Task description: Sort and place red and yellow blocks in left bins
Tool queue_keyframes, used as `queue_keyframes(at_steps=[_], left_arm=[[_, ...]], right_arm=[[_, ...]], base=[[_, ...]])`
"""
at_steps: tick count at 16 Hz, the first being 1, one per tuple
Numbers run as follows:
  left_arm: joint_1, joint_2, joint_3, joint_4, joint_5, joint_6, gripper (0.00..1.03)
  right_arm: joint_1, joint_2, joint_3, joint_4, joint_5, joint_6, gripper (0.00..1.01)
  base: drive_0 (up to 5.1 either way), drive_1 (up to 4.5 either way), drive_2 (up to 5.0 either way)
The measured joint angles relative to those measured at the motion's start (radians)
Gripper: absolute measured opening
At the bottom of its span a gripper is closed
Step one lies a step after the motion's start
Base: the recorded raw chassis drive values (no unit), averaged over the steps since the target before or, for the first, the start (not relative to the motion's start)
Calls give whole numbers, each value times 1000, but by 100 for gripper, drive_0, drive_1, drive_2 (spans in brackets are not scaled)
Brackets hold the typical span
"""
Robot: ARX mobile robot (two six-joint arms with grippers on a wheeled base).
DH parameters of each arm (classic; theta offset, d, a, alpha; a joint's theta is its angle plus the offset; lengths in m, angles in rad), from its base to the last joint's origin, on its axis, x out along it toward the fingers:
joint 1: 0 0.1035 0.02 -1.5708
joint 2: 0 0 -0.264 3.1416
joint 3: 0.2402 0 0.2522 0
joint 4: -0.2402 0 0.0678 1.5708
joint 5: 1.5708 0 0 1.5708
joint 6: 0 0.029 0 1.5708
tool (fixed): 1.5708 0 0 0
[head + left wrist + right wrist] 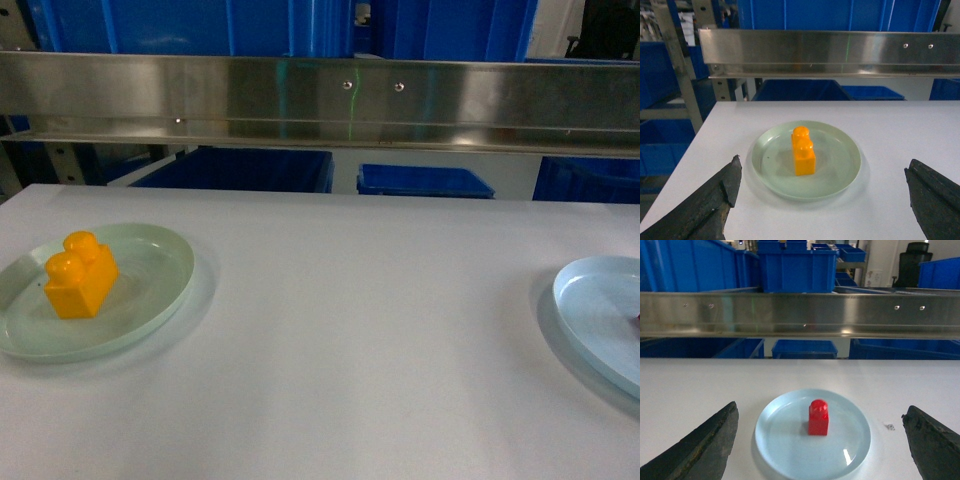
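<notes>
Now | glossy two-stud yellow block (803, 152) on green plate (840, 172) | squarish red block (818, 417) | left claw (822, 200), right claw (820, 440) spread

Glossy plastic yellow block (803, 152) and red block (818, 417); smooth glazed plates (840, 170); brushed-metal rail (320, 100); matt tabletop (360, 350).
</notes>
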Motion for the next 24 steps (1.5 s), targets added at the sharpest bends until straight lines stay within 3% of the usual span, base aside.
queue_keyframes(at_steps=[2, 4, 9, 10, 11, 12, 13, 14, 19, 23, 24], left_arm=[[23, 261, 104, 126, 75, 0, 98], [23, 398, 193, 171, 111, 3, 98], [26, 622, 356, 227, 118, 11, 98], [42, 902, 578, 97, 151, 11, 98], [38, 1252, 752, 91, 90, 58, 98], [12, 1390, 707, 126, 84, 84, 98], [3, 1400, 710, 94, 134, 85, 98], [0, 1397, 705, 152, 141, 78, 98], [10, 1385, 705, 153, 140, 74, 98], [7, 1385, 705, 153, 140, 74, 98], [7, 1385, 705, 154, 140, 74, 98]], right_arm=[[-10, 254, 111, 161, -16, 37, 98], [2, 409, 208, 244, -8, 46, 98], [25, 680, 406, 254, -2, 68, 98], [60, 969, 595, 177, 36, 74, 98], [84, 1256, 775, 165, 95, 88, 98], [80, 1419, 720, 315, 205, 52, 98], [74, 1430, 707, 338, 217, 32, 98], [75, 1418, 712, 352, 218, 24, 98], [74, 1410, 713, 354, 219, 15, 98], [-19, 1436, 649, 365, 189, 20, 98], [-33, 1462, 661, 330, 166, 40, 98]], base=[[0, 0, 0], [0, 0, 0], [0, 0, 0], [0, 0, 0], [0, 0, 0], [0, 0, 0], [0, 0, 0], [0, 0, 0], [0, 0, 0], [0, 0, 0], [0, 0, 0]])
